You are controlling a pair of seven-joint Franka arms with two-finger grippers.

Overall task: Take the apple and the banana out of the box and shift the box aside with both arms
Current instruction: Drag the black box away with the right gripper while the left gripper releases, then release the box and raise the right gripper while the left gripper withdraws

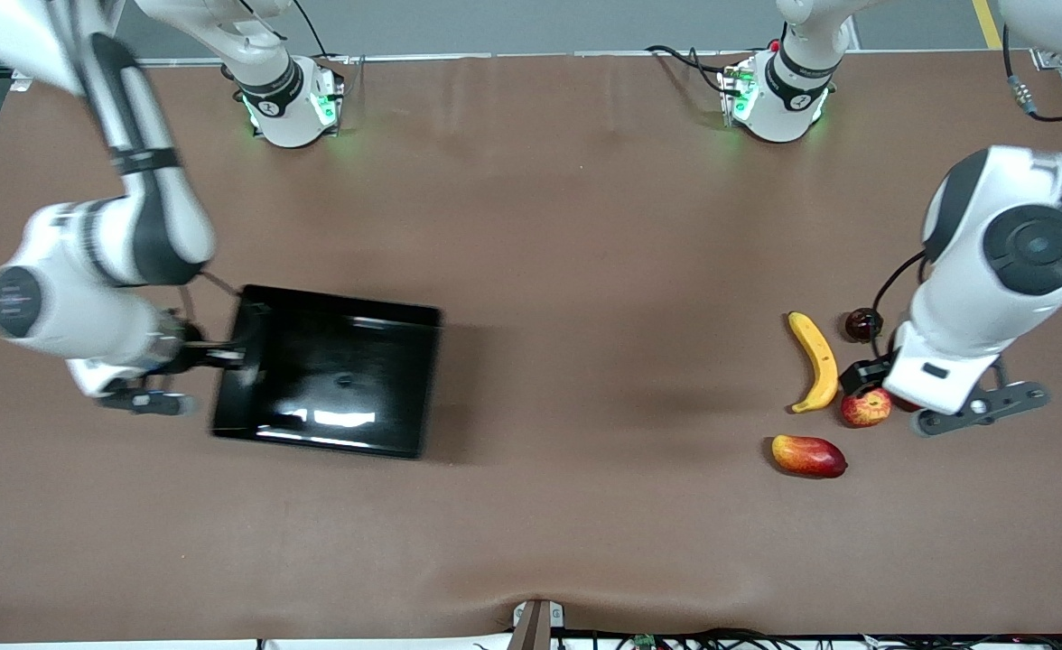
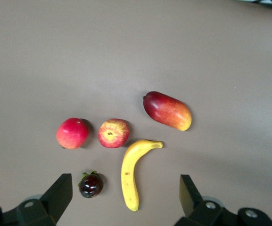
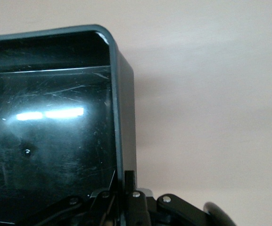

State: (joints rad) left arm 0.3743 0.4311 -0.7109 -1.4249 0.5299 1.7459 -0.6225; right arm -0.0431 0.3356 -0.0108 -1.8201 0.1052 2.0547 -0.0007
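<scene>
Even overhead light – glare on tray [image 1: 332, 424] – right arm [image 1: 88, 262] motion-blurred.

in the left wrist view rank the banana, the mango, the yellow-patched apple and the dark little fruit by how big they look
1. banana
2. mango
3. yellow-patched apple
4. dark little fruit

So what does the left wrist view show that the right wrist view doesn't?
Only the left wrist view shows the fruit: the banana, the apple, the mango, a plain red fruit and a small dark fruit, with the open left gripper over them. Only the right wrist view shows the black tray, its wall pinched by the shut right gripper. Both show the brown table.
</scene>
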